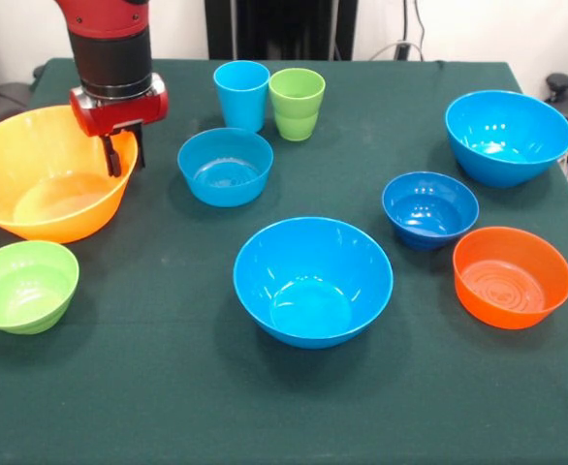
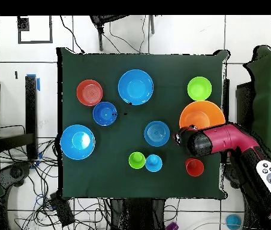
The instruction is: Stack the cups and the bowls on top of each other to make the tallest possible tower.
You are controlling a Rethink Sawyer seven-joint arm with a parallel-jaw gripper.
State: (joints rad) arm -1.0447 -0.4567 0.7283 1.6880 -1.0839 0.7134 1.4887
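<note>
My gripper (image 1: 124, 155) hangs at the right rim of the very large yellow-orange bowl (image 1: 42, 179), open, with one finger (image 1: 112, 157) inside the bowl and the other outside. That bowl rests on the table. The light blue cup (image 1: 241, 94) and lime green cup (image 1: 297, 103) stand side by side at the back. An orange cup (image 2: 194, 167) shows only in the overhead view, beside the arm (image 2: 213, 142). Two large bright blue bowls (image 1: 313, 281) (image 1: 508, 137), a medium light blue bowl (image 1: 225, 166), a dark blue bowl (image 1: 429, 209), an orange bowl (image 1: 512, 277) and a lime green bowl (image 1: 24, 286) all stand apart, none nested.
The dark green cloth (image 1: 168, 387) covers the table. Cables lie on the floor around the table (image 2: 54, 203).
</note>
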